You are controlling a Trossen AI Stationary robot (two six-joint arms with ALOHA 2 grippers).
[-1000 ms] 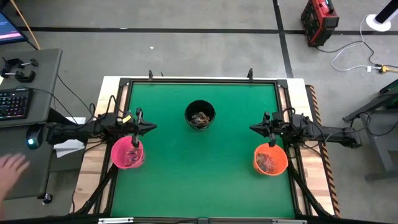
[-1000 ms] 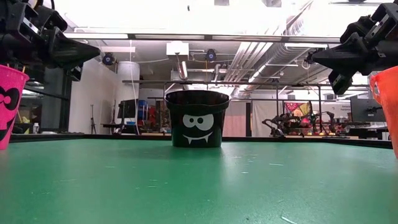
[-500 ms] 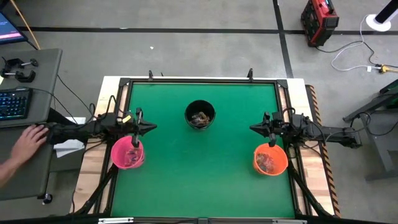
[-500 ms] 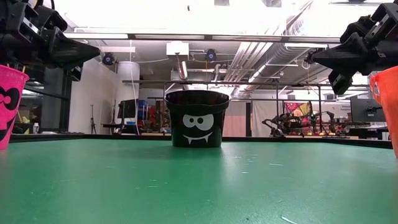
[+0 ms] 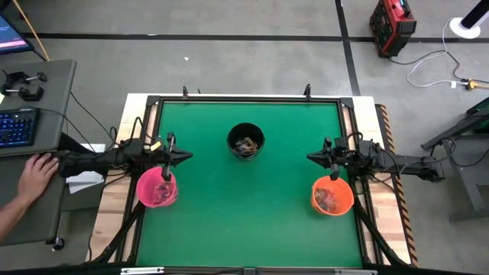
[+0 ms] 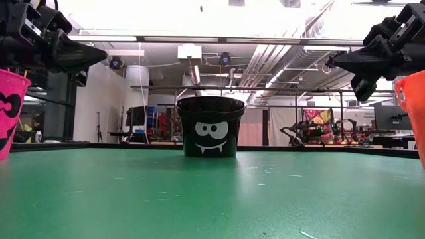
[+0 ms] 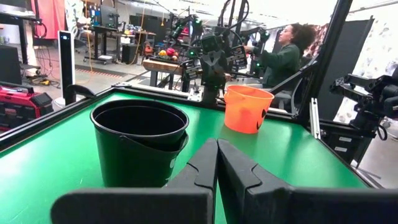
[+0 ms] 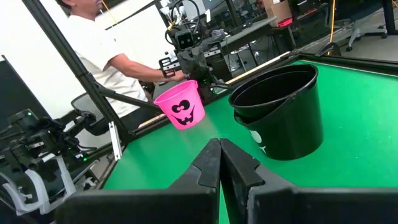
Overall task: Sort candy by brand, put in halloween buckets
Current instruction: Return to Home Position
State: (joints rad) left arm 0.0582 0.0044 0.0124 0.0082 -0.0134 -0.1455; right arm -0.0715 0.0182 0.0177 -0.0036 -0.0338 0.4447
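The candy lies in small heaps inside all three buckets: some in the black bucket [image 5: 246,125] at the table's far middle, some in the pink bucket [image 5: 140,189] at the left edge, some in the orange bucket [image 5: 350,197] at the right edge. None shows loose on the green table [image 5: 244,229].

The left tool [image 5: 186,156] hangs just above the far side of the pink bucket, pointing inward. Its fingers [image 7: 205,158] are pressed together with nothing between them. The right tool [image 5: 312,157] hangs likewise just beyond the orange bucket, facing the left one, its fingers [image 8: 210,155] closed and empty too.

Off the table's left side, a person's hand [image 5: 34,172] rests near a keyboard [image 5: 17,126].
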